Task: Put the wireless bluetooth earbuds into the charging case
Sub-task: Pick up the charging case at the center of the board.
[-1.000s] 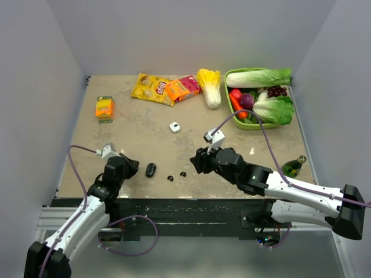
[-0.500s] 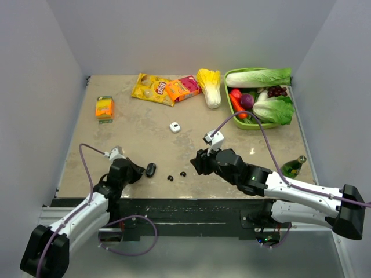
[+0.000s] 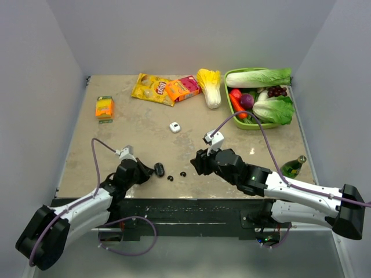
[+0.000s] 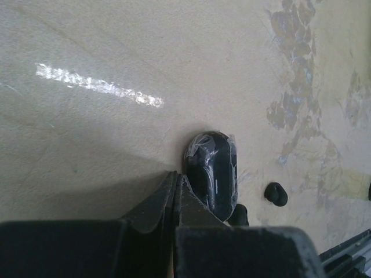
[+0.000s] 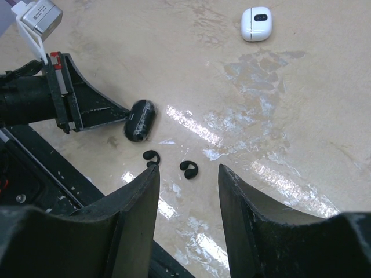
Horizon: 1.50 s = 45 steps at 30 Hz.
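The black oval charging case (image 3: 159, 169) lies closed near the table's front edge. My left gripper (image 3: 149, 172) is shut with nothing between its fingers. In the left wrist view its tips (image 4: 175, 177) rest against the left side of the case (image 4: 212, 174). Two tiny black earbuds (image 3: 170, 178) (image 3: 183, 174) lie just right of the case. One earbud (image 4: 276, 194) shows fully in the left wrist view, and the other (image 4: 238, 215) peeks out below the case. My right gripper (image 5: 188, 168) hangs open above the earbuds (image 5: 151, 157) (image 5: 189, 169).
A small white case (image 3: 175, 127) sits mid-table, also in the right wrist view (image 5: 255, 24). At the back are an orange box (image 3: 104, 108), a yellow snack bag (image 3: 152, 88), a cabbage (image 3: 210, 86) and a green vegetable basket (image 3: 231, 75). A green bottle (image 3: 294, 167) stands at the right.
My left gripper has shut and swung right along the front edge, nudging the black case a little right toward the earbuds. The right arm has barely moved.
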### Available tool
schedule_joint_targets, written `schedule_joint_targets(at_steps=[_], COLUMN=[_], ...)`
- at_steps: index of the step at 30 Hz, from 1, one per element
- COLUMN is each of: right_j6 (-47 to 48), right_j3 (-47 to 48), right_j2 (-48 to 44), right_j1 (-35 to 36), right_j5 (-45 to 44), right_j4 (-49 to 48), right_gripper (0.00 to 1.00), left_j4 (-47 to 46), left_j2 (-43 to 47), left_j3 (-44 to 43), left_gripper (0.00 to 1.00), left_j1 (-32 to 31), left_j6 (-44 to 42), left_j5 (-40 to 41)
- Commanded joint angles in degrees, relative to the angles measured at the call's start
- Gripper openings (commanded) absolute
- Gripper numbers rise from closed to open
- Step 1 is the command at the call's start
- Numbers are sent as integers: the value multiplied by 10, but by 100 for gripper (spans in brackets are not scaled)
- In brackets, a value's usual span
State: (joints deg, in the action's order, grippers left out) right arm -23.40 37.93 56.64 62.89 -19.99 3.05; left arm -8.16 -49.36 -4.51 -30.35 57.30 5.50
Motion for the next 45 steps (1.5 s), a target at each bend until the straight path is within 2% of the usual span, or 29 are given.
schedule_joint_targets(at_steps=[1,7,16,21,36,45], right_j6=[-6,-8,-4,-5,-10,-9], right_j3=[8,6,-6,-6,-6,-8], right_j2=[-1,-1,-9,0,-9,-9], right_j1=[-1,-1,-1,-1,-1,-1], right_j5=[-10,-11,-18,-15,-21,-24], right_j4=[-10,-6,-6,-14,-3,1], right_gripper=[48,48,49,49,48,49], left_j4=[-16,-27,44,44,-72,-80], left_j2=[-42,-91,-11,9,-96,-135], left_j3=[-4,-28,-21,-11,-30,-56], left_gripper=[0,0,0,0,0,0], left_j1=[-16,-25,-38,-60,-96,-104], left_j6=[6,8,-12,-12,-8,-11], left_j5=[-14,4,10,-5,-15,8])
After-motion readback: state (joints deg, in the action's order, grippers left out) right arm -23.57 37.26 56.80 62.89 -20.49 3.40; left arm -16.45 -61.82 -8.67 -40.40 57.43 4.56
